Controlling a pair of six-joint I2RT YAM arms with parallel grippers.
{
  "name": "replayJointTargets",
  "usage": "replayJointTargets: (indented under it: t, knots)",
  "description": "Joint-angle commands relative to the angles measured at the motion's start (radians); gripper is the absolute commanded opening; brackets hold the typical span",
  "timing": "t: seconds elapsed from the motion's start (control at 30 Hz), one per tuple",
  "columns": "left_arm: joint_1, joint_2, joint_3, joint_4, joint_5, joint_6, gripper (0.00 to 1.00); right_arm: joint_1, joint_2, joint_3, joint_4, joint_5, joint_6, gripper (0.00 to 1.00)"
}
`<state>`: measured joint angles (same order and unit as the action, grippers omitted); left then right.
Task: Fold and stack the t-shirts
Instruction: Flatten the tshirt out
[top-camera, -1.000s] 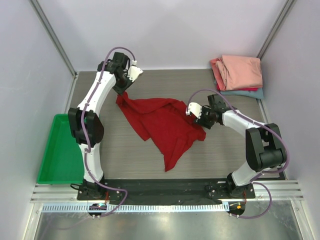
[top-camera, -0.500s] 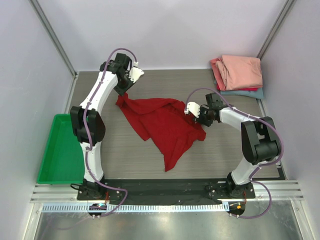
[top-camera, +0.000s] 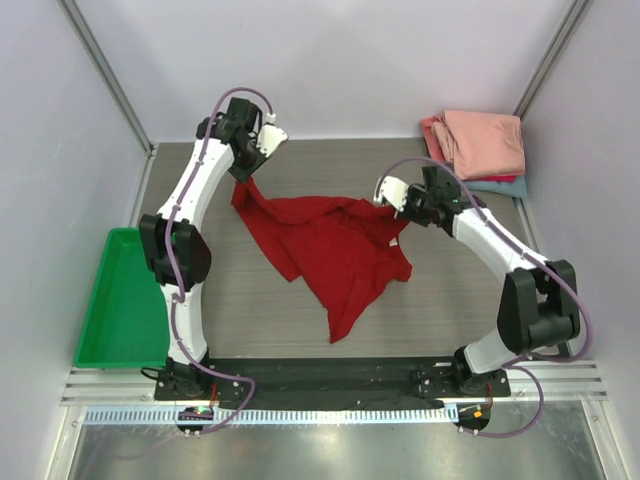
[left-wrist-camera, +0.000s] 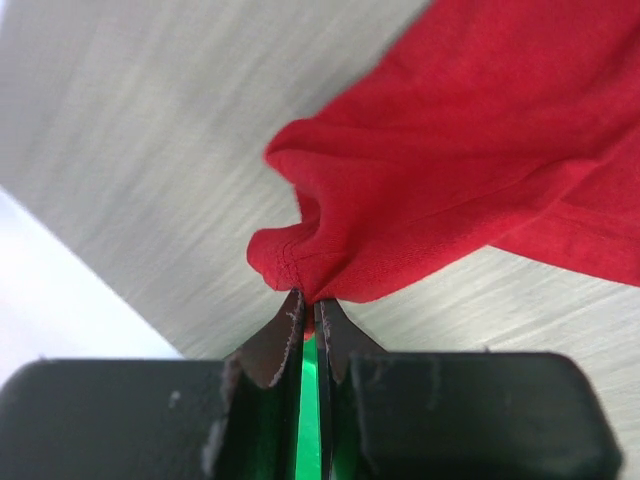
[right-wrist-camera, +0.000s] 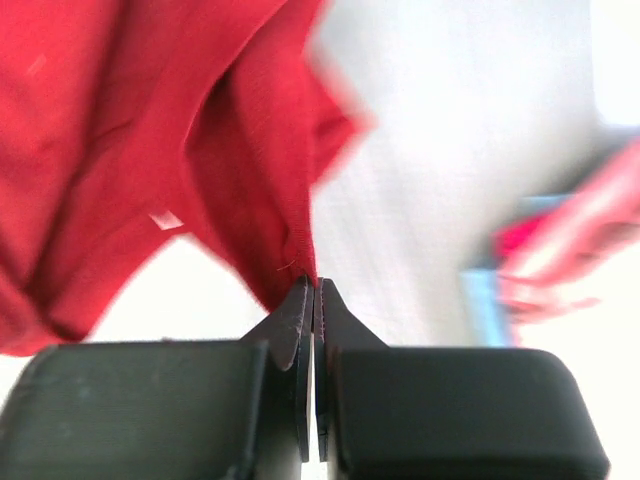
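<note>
- Shirt, deep red: one, unfolded and crumpled, mid-table. A narrow tail trails toward the near edge. The far-left corner and the right edge are both raised off the surface.
- Left gripper: far left of the scene, jaws clenched on the bunched hem of the shirt's far-left corner. The hold is unchanged from a second ago.
- Right gripper: this is the item that has changed. A second ago its jaws stood apart beside the shirt's right edge. Now they are pinched tight on a thin fold of that edge, and the arm sits farther from the near edge, drawing the cloth with it.
- Tag: a small pale patch on the red cloth in the right wrist view, probably the neck label. It is too blurred to confirm.
- Stack: far-right corner, well apart from the red shirt. Folded pieces, salmon-pink on top and teal at the bottom.
- Tray: green, near left, beside the left arm.
- Meaning for the task: the shirt is now held at two points, one per arm. By my judgement it can be lifted and stretched flat, which is the step ahead of any fold.
- Status: no fold made yet, and the shirt is not yet on the stack.
- Risk: the right-hand pinch takes very little cloth and may slip under tension.
</note>
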<state>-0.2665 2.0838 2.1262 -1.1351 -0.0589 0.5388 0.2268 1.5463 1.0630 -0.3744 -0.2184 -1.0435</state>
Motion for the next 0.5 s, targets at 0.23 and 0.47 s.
replayJointTargets:
  t: [0.23, 0.47]
  knots:
    - [0.01, -0.128, 0.176, 0.07, -0.097, 0.072, 0.0, 0.002, -0.1, 0.423, 0.023, 0.166, 0.051, 0.01]
    - [0.019, -0.269, 0.247, 0.141, -0.13, 0.085, 0.0, -0.006, -0.069, 0.701, 0.057, 0.31, 0.053, 0.01]
